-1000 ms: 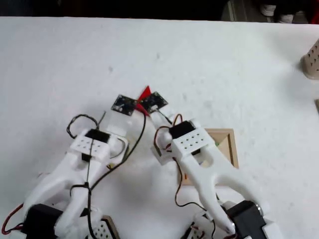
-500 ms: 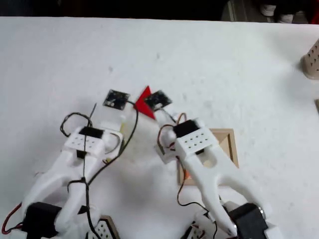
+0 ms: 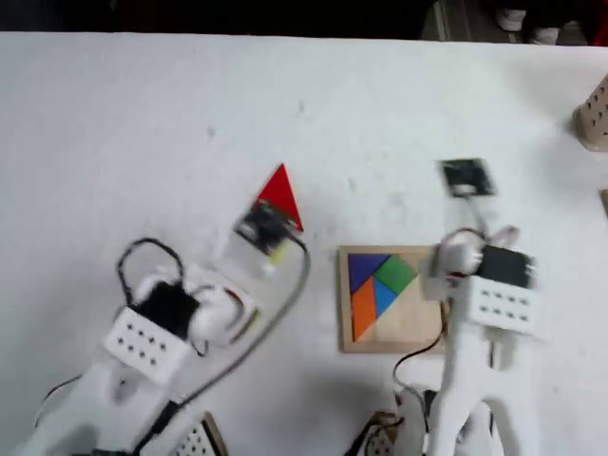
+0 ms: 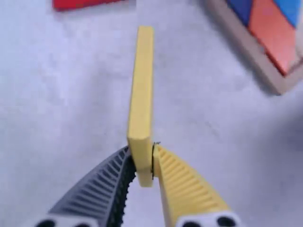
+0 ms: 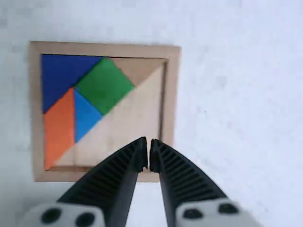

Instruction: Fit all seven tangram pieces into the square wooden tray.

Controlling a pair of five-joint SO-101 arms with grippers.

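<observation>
Yellow piece [image 4: 142,94]: pinched on edge at one end by the left gripper [image 4: 142,161], long axis running straight out from the jaws, near the square wooden tray [image 3: 344,313] (bare half on its right side); right gripper [image 5: 147,153] pressed together over the tray rim.

My bench is a white, faintly mottled table [image 3: 133,104], evenly lit, its far edge meeting a dark strip of room [image 3: 237,14], with a tan perforated block [image 3: 594,119] standing at its right-hand edge and a greyish patch of floor [image 3: 465,19] past the far corner.
</observation>
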